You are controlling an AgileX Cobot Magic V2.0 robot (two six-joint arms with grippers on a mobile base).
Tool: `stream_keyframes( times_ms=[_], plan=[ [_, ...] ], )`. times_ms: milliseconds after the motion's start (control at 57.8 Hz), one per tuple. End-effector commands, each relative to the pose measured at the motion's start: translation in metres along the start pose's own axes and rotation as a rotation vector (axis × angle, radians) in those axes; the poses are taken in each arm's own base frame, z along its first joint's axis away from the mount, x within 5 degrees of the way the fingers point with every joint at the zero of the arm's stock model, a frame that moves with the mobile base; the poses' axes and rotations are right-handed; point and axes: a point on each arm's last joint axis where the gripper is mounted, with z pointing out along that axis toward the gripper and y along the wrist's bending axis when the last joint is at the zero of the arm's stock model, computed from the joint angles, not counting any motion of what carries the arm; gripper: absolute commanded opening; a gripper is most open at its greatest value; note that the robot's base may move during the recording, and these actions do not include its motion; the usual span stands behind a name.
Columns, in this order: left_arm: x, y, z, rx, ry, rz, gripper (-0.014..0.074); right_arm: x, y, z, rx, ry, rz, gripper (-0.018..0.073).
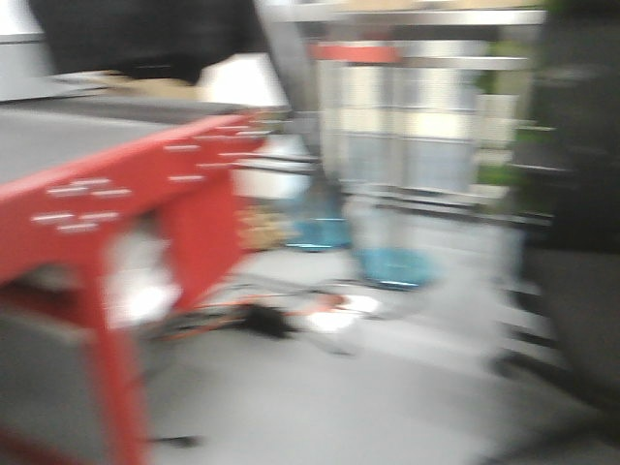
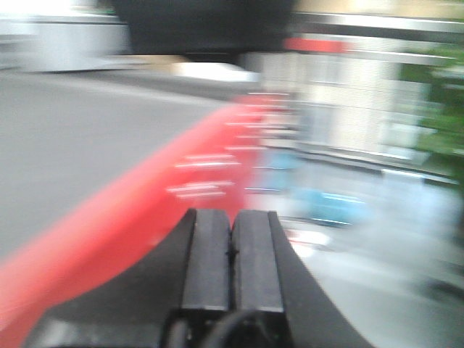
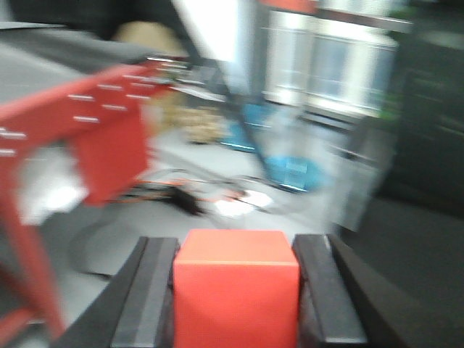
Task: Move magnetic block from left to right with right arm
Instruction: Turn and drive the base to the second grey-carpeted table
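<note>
The red cube (image 3: 235, 293), plain and smooth-faced, sits upright, clamped on both sides between the black fingers (image 3: 151, 290) of the right gripper (image 3: 237, 254).

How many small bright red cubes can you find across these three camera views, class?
1. The small bright red cube sits clamped between the black fingers of the right gripper in the right wrist view. The other views are blurred, so another could be hidden.

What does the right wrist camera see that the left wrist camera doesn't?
Only the right wrist view: the right claw shut on the magnetic block. Only the left wrist view: the left claw, closed and empty. Both, blurred: the red table frame and the room beyond.
</note>
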Motion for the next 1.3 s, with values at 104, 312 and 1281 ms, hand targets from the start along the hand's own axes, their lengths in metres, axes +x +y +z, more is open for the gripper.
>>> stream_keyframes(
  times_ms=[104, 312, 1281],
  plan=[
    [-0.0059, 0.0002, -0.0009, 0.002, -0.086, -0.011, -0.0126, -0.0174, 0.0013, -0.0024, -0.011, -0.106, -0.023, 0.0199],
    [-0.0059, 0.0002, -0.0009, 0.002, -0.086, -0.011, -0.0126, -0.0174, 0.0013, -0.0024, -0.011, -0.106, -0.023, 0.0199],
    [-0.0059, 0.0002, -0.0009, 0.002, -0.086, -0.011, -0.0126, -0.0174, 0.0013, -0.0024, -0.011, -0.106, -0.023, 0.0199]
  ],
)
